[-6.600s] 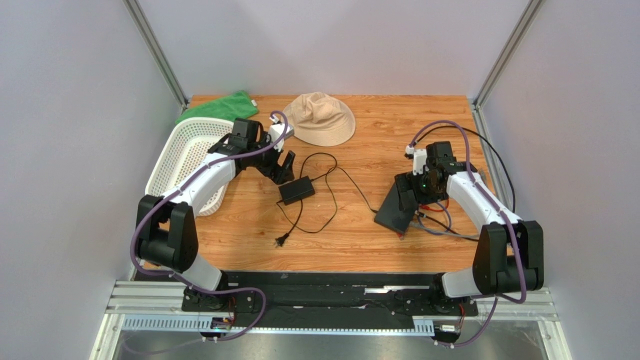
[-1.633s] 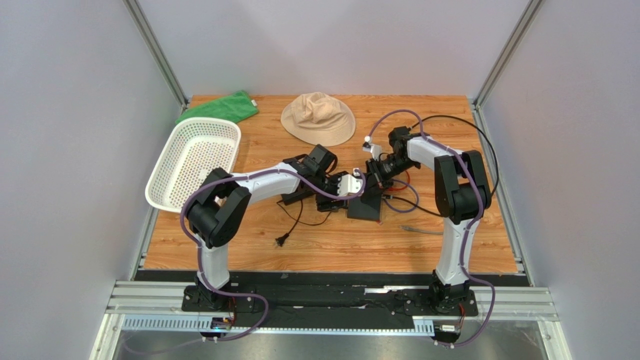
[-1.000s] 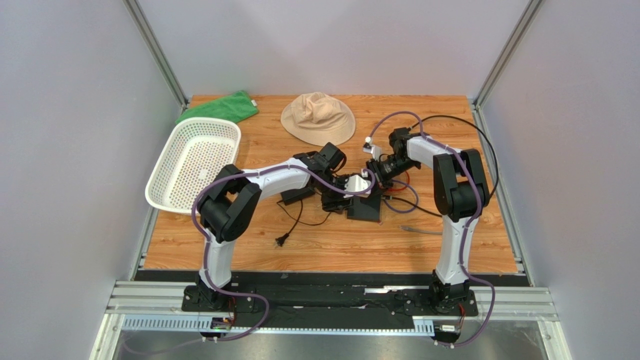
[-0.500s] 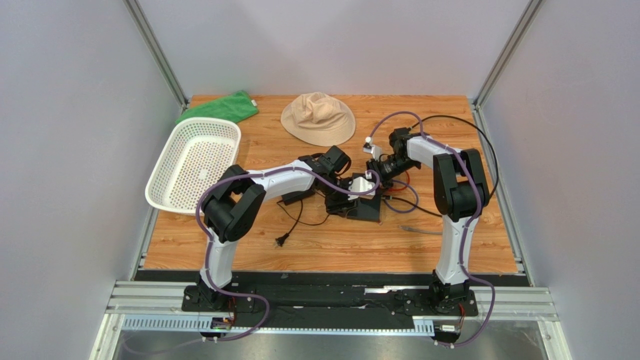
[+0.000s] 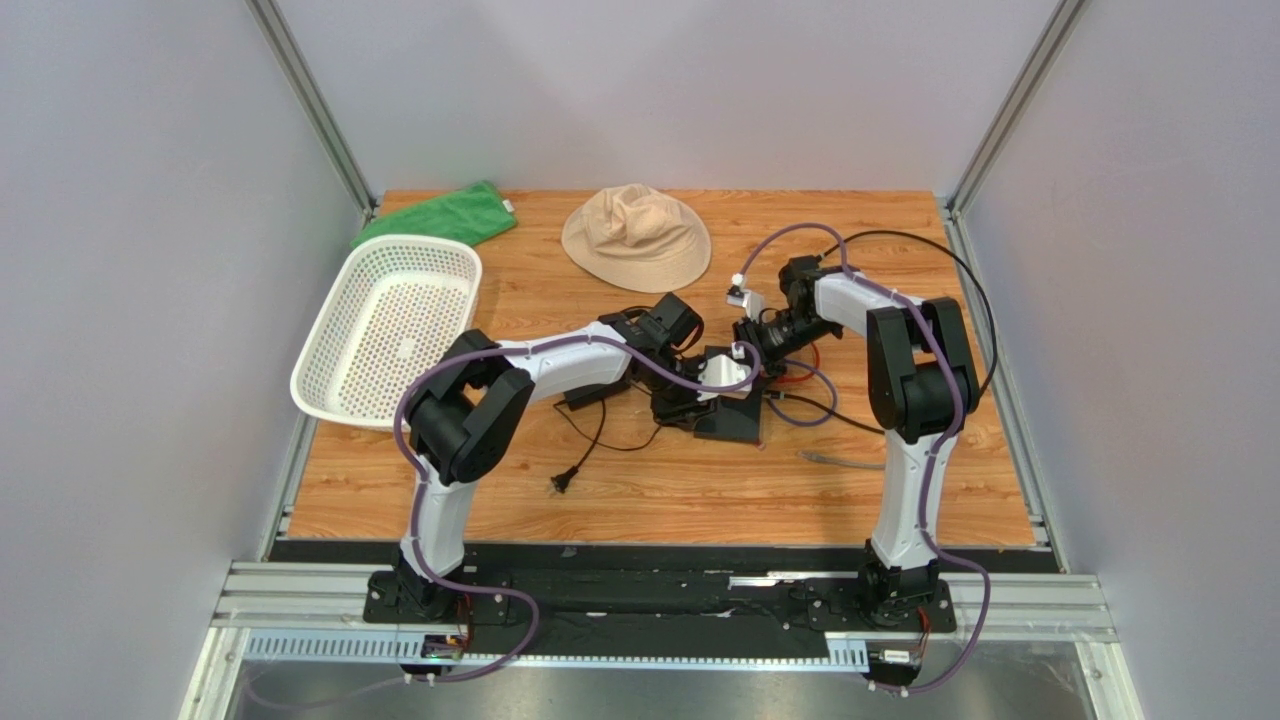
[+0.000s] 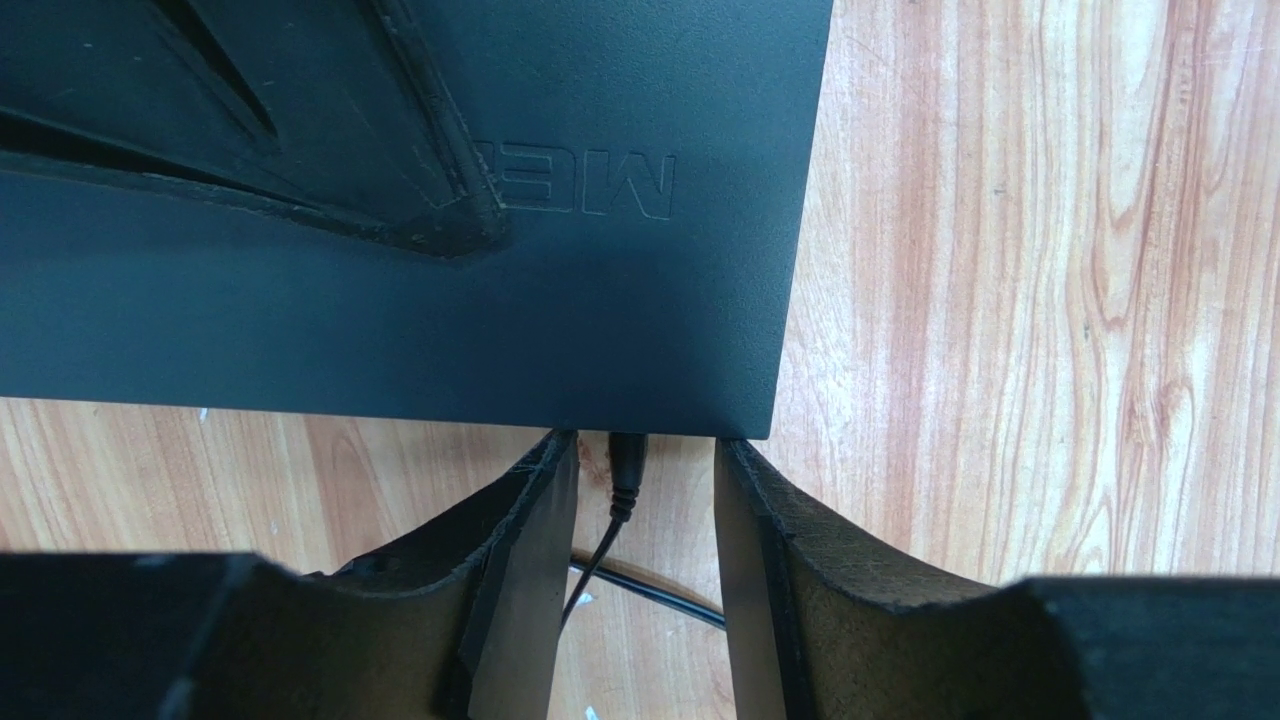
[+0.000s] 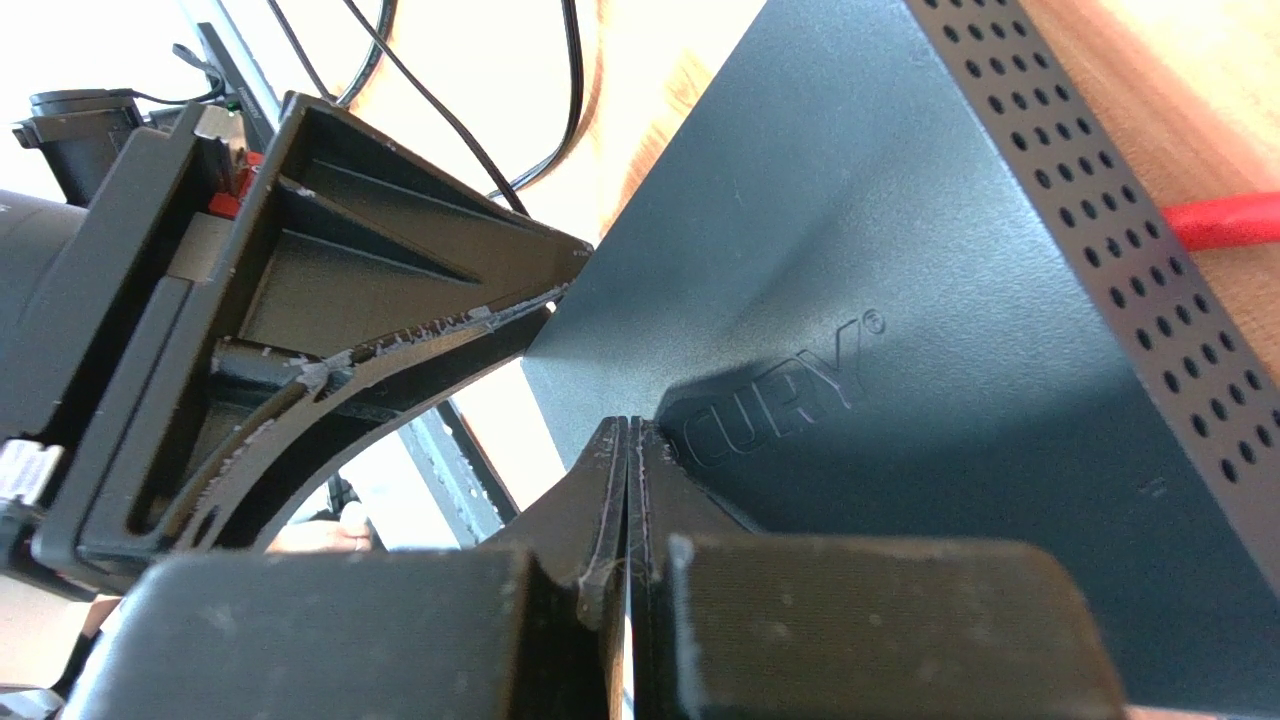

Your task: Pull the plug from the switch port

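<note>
The switch (image 6: 451, 270) is a flat matte-black box lying on the wooden table, seen small in the top view (image 5: 741, 417). A thin black plug (image 6: 627, 455) sits in the port on its near edge, its cable trailing toward me. My left gripper (image 6: 643, 444) is open, its fingers (image 6: 526, 555) on either side of the plug with a gap on each side. My right gripper (image 7: 627, 428) is shut, its tips resting on the top face of the switch (image 7: 902, 300). In the top view the left gripper (image 5: 688, 408) and the right gripper (image 5: 756, 357) meet at the switch.
A tan hat (image 5: 637, 236), a green cloth (image 5: 436, 215) and a white basket (image 5: 388, 330) lie at the back and left. Black power-adapter cable loops left of the switch, ending in a mains plug (image 5: 564, 480). A red cable (image 7: 1225, 222) runs beside the switch.
My left gripper has slid right up to the switch's edge, and its jaws have narrowed round the plug. The right gripper has closed on top of the switch.
</note>
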Robot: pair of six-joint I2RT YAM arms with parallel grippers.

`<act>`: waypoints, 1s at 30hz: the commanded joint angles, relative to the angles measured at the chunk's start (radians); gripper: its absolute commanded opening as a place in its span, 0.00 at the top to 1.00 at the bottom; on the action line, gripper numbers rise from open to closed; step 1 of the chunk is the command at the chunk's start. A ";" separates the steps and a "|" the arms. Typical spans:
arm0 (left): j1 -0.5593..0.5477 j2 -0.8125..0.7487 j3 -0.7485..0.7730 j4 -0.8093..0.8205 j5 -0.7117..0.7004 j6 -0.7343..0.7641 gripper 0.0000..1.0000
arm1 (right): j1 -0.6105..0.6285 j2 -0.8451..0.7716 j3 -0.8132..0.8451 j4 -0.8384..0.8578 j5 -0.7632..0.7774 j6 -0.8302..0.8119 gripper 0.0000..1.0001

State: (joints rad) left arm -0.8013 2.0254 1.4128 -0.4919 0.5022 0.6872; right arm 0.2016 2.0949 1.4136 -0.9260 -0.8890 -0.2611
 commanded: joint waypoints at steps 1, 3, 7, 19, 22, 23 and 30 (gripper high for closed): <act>-0.016 0.002 -0.011 0.019 0.007 0.018 0.53 | 0.013 0.085 -0.070 -0.008 0.272 -0.069 1.00; -0.016 0.006 -0.015 0.024 0.007 0.020 0.54 | 0.013 0.082 -0.076 -0.002 0.274 -0.067 1.00; -0.018 0.007 -0.034 0.038 -0.001 0.015 0.55 | 0.015 0.071 -0.087 0.010 0.277 -0.063 1.00; -0.018 0.010 -0.028 0.042 0.007 0.031 0.72 | 0.013 0.076 -0.084 0.009 0.274 -0.064 1.00; -0.016 0.010 -0.023 0.023 0.022 0.047 0.88 | 0.013 0.076 -0.084 0.009 0.274 -0.064 1.00; -0.013 0.009 -0.018 0.006 0.027 0.057 1.00 | 0.013 0.076 -0.082 0.009 0.274 -0.063 1.00; -0.007 0.015 0.008 -0.094 0.149 0.045 1.00 | 0.013 0.080 -0.079 0.006 0.275 -0.061 1.00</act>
State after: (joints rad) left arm -0.8062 2.0293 1.3914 -0.4965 0.5270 0.7216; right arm 0.2031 2.0930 1.3926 -0.9348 -0.9073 -0.2539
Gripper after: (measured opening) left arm 0.026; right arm 0.006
